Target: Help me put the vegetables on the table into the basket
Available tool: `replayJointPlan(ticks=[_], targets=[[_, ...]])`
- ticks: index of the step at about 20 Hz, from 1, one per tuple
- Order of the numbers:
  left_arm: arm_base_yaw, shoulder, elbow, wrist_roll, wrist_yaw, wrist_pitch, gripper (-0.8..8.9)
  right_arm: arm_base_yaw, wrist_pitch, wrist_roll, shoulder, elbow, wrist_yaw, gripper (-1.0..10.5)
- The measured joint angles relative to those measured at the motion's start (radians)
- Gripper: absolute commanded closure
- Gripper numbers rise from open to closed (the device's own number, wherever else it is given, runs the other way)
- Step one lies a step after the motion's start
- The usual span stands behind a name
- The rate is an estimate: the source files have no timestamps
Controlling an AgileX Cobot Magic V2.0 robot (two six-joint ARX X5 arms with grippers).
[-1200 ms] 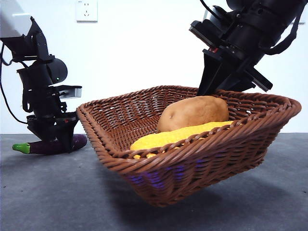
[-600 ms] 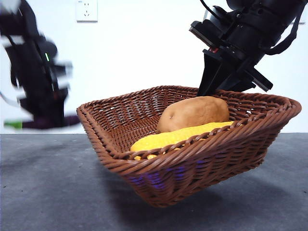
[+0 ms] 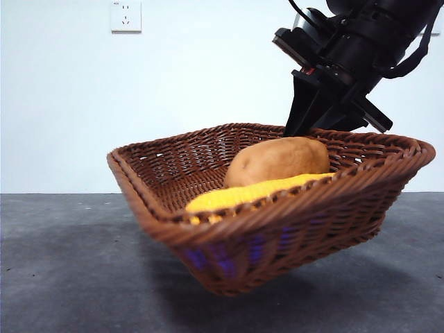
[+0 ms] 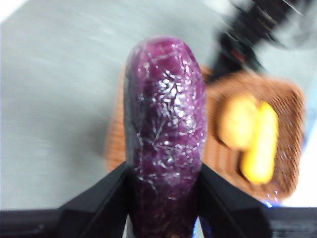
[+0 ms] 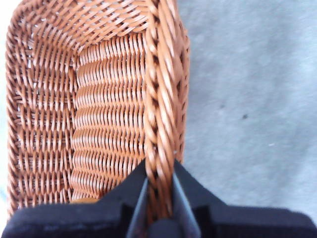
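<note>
The brown woven basket [image 3: 291, 222] is tilted, its far side lifted off the table [image 3: 69, 270]. My right gripper [image 3: 304, 130] is shut on its braided rim [image 5: 159, 99], the jaws [image 5: 158, 198] pinching it from both sides. Inside lie a tan potato [image 3: 277, 161] and a yellow vegetable [image 3: 246, 196]. My left gripper [image 4: 163, 198] is shut on the dark purple eggplant [image 4: 166, 129], held high over the table beside the basket [image 4: 290, 106]; potato [image 4: 237, 124] and yellow vegetable [image 4: 260, 148] show below it. The left arm is out of the front view.
A white wall with a socket [image 3: 125, 15] stands behind the table. Grey table surface [image 5: 247, 99] lies outside the basket's rim. The right arm [image 4: 252, 29] shows blurred beyond the basket in the left wrist view.
The left arm has lifted the eggplant off the table at the left and risen out of the front view. The basket has shifted slightly; the right gripper stays on the rim.
</note>
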Motion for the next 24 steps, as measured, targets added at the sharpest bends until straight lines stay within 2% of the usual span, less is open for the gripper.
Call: replayJointPlan(ticks=[2, 7, 9, 13, 17, 21, 22, 23, 24], targets=[[-0.102, 0.01, -0.107, -0.005, -0.075, 0.017, 8.19, 0.001, -0.01, 0.001, 0.0, 0.0, -0.026, 9.6], [-0.198, 0.042, -0.352, -0.034, -0.089, 0.262, 8.2, 0.001, -0.036, 0.001, 0.0, 0.0, -0.058, 9.6], [-0.22, 0.105, -0.356, -0.037, -0.089, 0.312, 8.2, 0.003, -0.048, 0.003, 0.0, 0.0, -0.109, 9.6], [-0.253, 0.219, -0.356, -0.045, -0.09, 0.378, 8.2, 0.045, -0.061, 0.003, 0.0, 0.0, -0.116, 9.6], [-0.254, 0.31, -0.356, -0.04, -0.098, 0.356, 8.2, 0.06, -0.066, 0.003, 0.0, 0.0, -0.105, 9.6], [-0.254, 0.314, -0.356, 0.026, -0.133, 0.315, 8.13, 0.066, -0.054, 0.019, 0.0, 0.0, -0.097, 9.6], [-0.252, 0.314, -0.356, 0.038, -0.133, 0.312, 7.96, 0.066, -0.051, 0.024, 0.0, 0.0, -0.097, 9.6], [-0.252, 0.314, -0.356, 0.043, -0.133, 0.311, 6.74, 0.066, -0.051, 0.026, 0.0, 0.0, -0.097, 9.6], [-0.25, 0.314, -0.356, 0.046, -0.133, 0.31, 5.12, 0.067, -0.051, 0.026, 0.0, 0.0, -0.097, 9.6]])
